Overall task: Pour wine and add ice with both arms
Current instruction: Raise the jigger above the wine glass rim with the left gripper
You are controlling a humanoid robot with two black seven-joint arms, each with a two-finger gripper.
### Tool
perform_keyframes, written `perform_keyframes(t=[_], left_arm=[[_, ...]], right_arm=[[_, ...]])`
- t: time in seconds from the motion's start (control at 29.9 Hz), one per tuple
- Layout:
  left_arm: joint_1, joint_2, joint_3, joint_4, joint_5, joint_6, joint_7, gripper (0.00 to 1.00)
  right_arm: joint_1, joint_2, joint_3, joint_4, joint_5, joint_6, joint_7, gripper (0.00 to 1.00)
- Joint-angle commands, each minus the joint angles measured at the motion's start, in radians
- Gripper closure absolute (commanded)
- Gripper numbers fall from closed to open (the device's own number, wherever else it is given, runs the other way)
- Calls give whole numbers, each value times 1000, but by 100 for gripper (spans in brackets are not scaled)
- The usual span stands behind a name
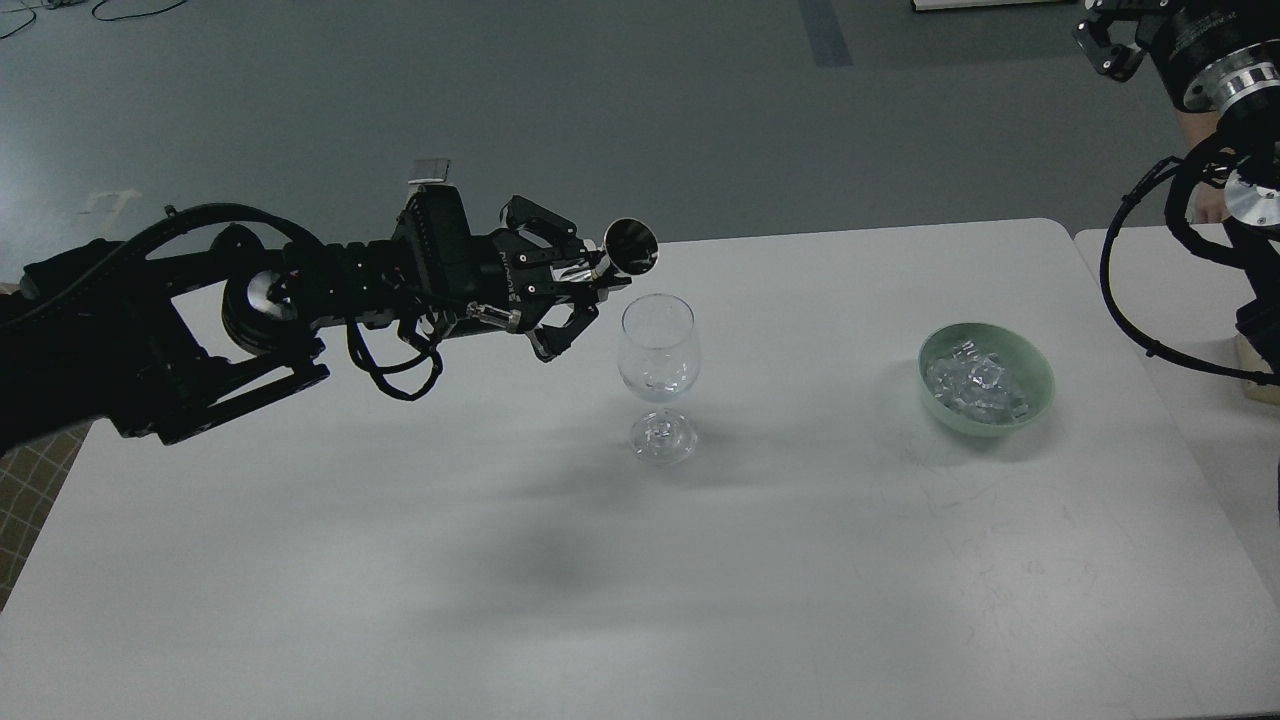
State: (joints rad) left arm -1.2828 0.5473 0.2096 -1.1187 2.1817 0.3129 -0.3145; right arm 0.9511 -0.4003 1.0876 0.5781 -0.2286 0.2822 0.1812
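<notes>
Black fingers of the left gripper (590, 290) are clamped on a small shiny metal cup (630, 246), tipped on its side just above and left of the wine glass (658, 372). Well to the right, the ice (975, 390) sits piled in a green bowl (1035, 385) on the white table (400, 560). At the top right corner, the right gripper (1108, 45) is only partly visible; I cannot tell its state.

No text can be read. The body of the left tool (570, 290) carries a short pale marking running along its side, toward nine o'clock from the fingers, too small and blurred to make out. The black housing of the right arm (1195, 45), at the frame's one o'clock corner, shows faint pale lettering, also illegible.
</notes>
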Motion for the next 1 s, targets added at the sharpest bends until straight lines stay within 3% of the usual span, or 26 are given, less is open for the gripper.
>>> perform_keyframes(t=[0.0, 0.97], left_arm=[[-18, -1, 10, -1, 0, 0, 0, 87], [-70, -32, 59, 0, 0, 0, 0, 87]], right_arm=[[-5, 0, 2, 0, 0, 0, 1, 0], [-3, 0, 2, 2, 0, 0, 1, 0]])
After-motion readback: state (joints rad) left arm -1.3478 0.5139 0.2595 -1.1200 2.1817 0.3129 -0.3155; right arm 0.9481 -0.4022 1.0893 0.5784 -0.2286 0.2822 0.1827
